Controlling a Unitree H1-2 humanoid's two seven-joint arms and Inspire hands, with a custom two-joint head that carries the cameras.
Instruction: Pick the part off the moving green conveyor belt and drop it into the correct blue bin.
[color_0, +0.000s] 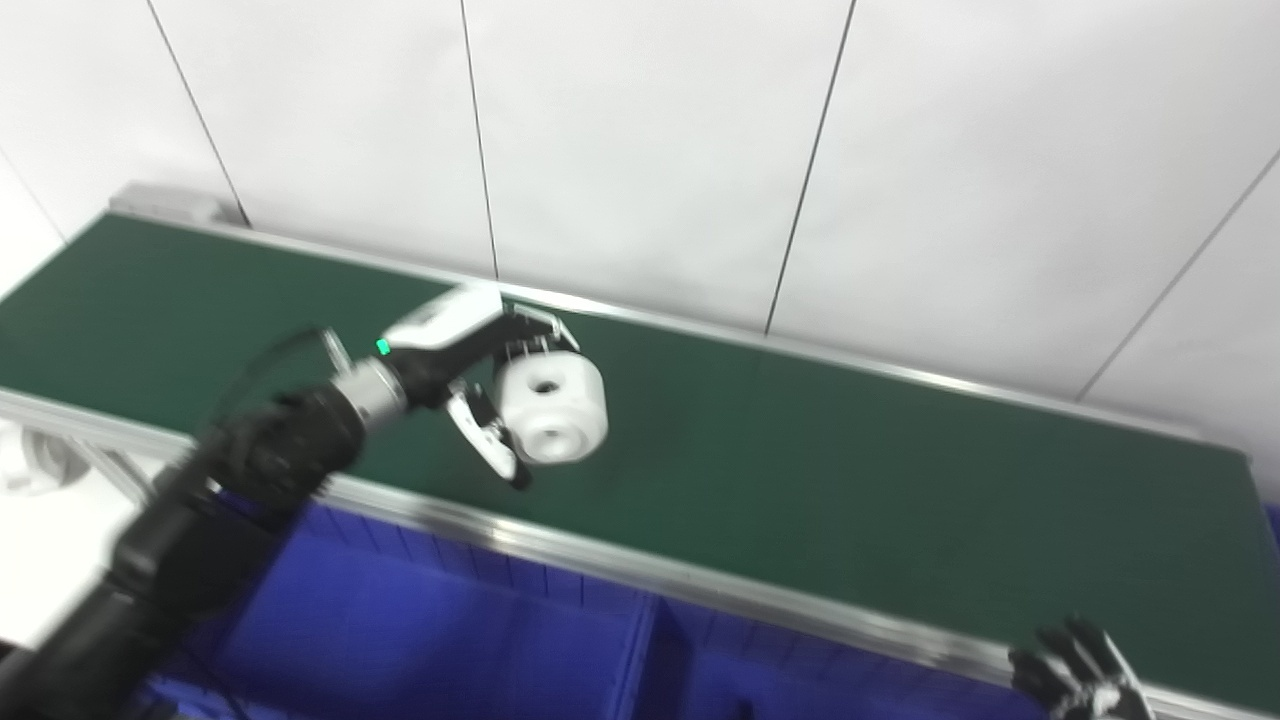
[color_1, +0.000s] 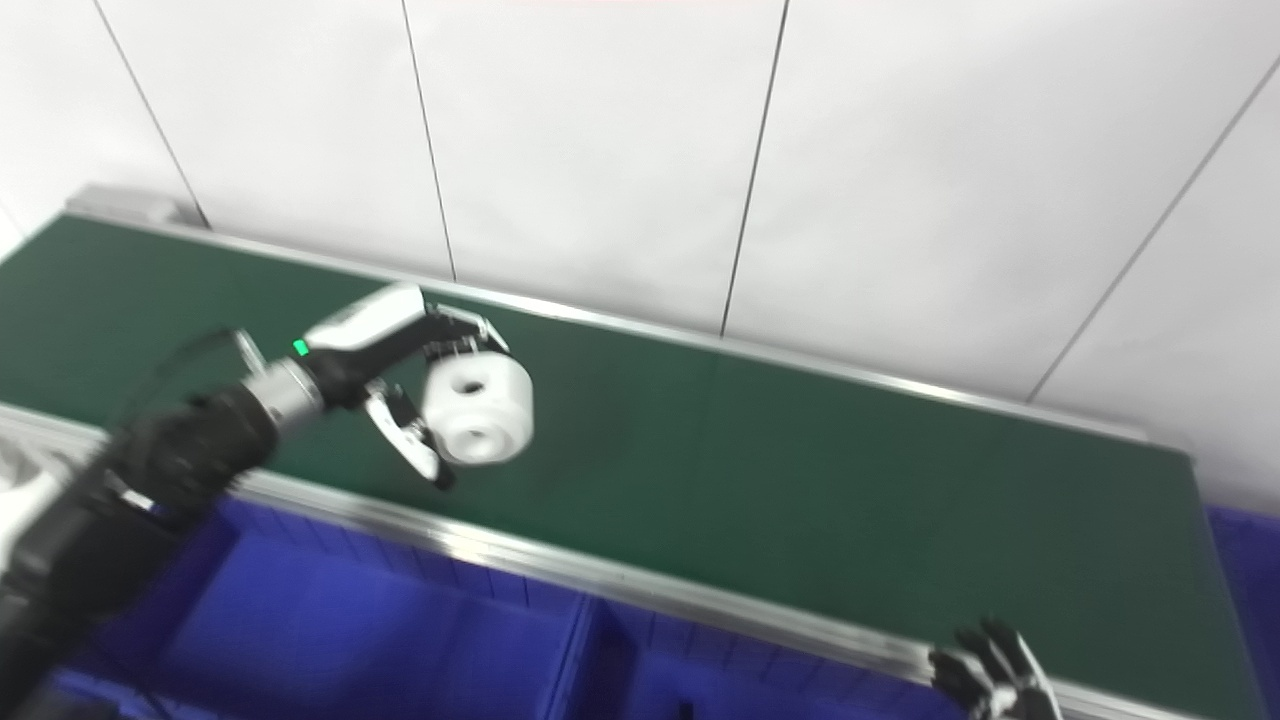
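A white cylindrical part (color_0: 553, 407) with a hole in its end is held over the green conveyor belt (color_0: 850, 470). My left hand (color_0: 470, 370) is shut on it, fingers over the far side and thumb on the near side; the hold also shows in the right eye view (color_1: 400, 375). It seems lifted a little off the belt, though blur makes that uncertain. My right hand (color_0: 1075, 675) is at the bottom right, near the belt's front rail, fingers apart and holding nothing.
Blue bins (color_0: 450, 640) lie below the belt's front metal rail (color_0: 620, 560), with a divider wall (color_0: 640, 650) between two compartments. A white panelled wall (color_0: 700, 150) stands behind the belt.
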